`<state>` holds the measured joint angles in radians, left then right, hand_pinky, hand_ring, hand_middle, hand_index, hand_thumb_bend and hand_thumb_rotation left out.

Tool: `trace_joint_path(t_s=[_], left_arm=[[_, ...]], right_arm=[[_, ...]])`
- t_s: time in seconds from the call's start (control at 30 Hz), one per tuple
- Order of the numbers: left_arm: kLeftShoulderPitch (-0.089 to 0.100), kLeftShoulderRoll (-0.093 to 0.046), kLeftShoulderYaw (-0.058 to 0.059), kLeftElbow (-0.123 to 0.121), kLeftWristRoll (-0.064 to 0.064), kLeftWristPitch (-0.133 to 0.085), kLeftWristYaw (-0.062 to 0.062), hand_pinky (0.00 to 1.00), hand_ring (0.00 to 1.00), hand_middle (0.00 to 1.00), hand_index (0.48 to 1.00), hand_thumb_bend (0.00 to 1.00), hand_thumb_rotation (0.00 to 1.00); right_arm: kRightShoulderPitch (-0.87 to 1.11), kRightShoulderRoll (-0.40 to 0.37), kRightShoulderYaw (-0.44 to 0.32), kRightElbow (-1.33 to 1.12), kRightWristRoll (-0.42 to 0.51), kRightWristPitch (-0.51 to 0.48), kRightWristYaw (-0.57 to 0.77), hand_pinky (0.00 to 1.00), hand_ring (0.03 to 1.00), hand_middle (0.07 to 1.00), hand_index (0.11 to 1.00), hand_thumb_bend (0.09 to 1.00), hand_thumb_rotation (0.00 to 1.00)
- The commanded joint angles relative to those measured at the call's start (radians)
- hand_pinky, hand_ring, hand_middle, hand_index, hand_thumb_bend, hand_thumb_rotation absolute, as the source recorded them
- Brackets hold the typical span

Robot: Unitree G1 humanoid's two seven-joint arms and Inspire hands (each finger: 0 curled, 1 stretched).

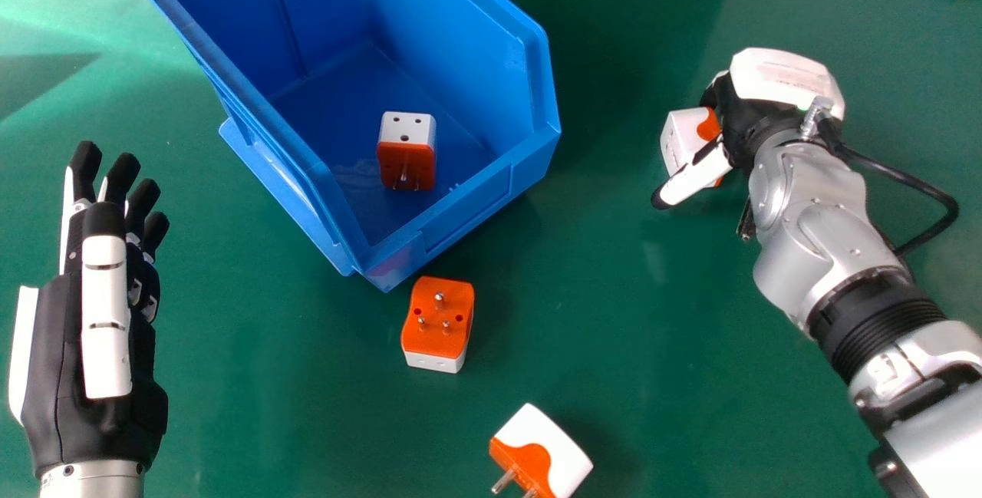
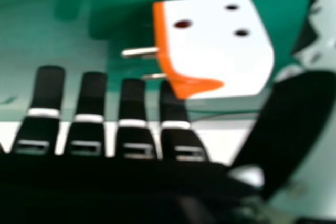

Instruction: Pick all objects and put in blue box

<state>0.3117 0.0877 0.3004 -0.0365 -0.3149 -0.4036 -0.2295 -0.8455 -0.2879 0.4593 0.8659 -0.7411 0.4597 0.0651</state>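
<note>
adapter (image 1: 681, 143) beside right hand (image 1: 784, 80); second adapter (image 1: 407, 154) in blue box (image 1: 460, 45)

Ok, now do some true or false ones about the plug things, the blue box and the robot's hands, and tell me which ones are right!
1. One plug adapter sits inside the blue box. True.
2. The robot's left hand is holding a plug adapter. False: it is open with nothing in it.
3. The adapter just outside the box's near corner has its metal pins pointing up. True.
4. The right hand is inside the blue box. False: it is to the right of the box, at another adapter.
5. All the adapters are in the box. False: three are outside it, one of them at the head view's bottom edge.
</note>
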Motion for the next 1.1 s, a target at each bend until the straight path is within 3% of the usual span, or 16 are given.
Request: trace_joint_path(t_s=[0.0, 0.3, 0.4, 0.47, 0.57, 0.7, 0.8, 1.07], left_arm=[[0.008, 0.002, 0.007, -0.021, -0.001, -0.014, -0.002, 0.97, 0.96, 0.97, 0.996, 0.47, 0.93], [0.011, 0.002, 0.008, -0.023, -0.009, -0.011, -0.006, 0.98, 0.97, 0.98, 1.000, 0.47, 0.93], [0.013, 0.001, 0.009, -0.026, -0.006, -0.010, -0.004, 0.98, 0.97, 0.98, 1.000, 0.46, 0.94], [0.014, 0.002, 0.010, -0.028, -0.008, -0.009, -0.003, 0.98, 0.96, 0.98, 0.999, 0.47, 0.94], [0.017, 0.002, 0.010, -0.034, -0.002, -0.006, 0.002, 0.97, 0.96, 0.98, 0.999, 0.47, 0.94], [0.026, 0.002, 0.009, -0.048, -0.006, 0.000, 0.003, 0.97, 0.96, 0.97, 0.999, 0.46, 0.94], [0.034, 0.000, 0.009, -0.061, -0.004, 0.007, 0.011, 0.98, 0.96, 0.97, 0.998, 0.46, 0.95], [0.042, -0.002, 0.007, -0.069, 0.002, 0.007, 0.020, 0.98, 0.96, 0.97, 0.992, 0.46, 0.95]], right_arm=[[-0.041, -0.009, -0.007, 0.001, 0.002, 0.000, -0.018, 0.61, 0.728, 0.774, 0.743, 0.813, 0.30], [-0.063, 0.000, -0.008, 0.041, 0.019, -0.004, -0.034, 0.53, 0.660, 0.710, 0.686, 0.810, 0.30], [-0.074, 0.003, -0.010, 0.073, 0.036, -0.020, -0.042, 0.45, 0.582, 0.637, 0.633, 0.811, 0.29], [-0.082, 0.008, -0.008, 0.097, 0.041, -0.023, -0.049, 0.42, 0.552, 0.614, 0.645, 0.809, 0.29], [-0.083, 0.013, 0.000, 0.123, 0.037, -0.047, -0.083, 0.40, 0.537, 0.600, 0.635, 0.809, 0.28], [-0.071, 0.019, -0.004, 0.145, 0.041, -0.092, -0.169, 0.36, 0.481, 0.552, 0.601, 0.805, 0.24], [-0.066, 0.022, -0.007, 0.162, 0.045, -0.123, -0.221, 0.29, 0.392, 0.479, 0.563, 0.667, 0.13], [-0.078, 0.028, -0.002, 0.210, 0.048, -0.141, -0.257, 0.21, 0.300, 0.420, 0.530, 0.569, 0.04]])
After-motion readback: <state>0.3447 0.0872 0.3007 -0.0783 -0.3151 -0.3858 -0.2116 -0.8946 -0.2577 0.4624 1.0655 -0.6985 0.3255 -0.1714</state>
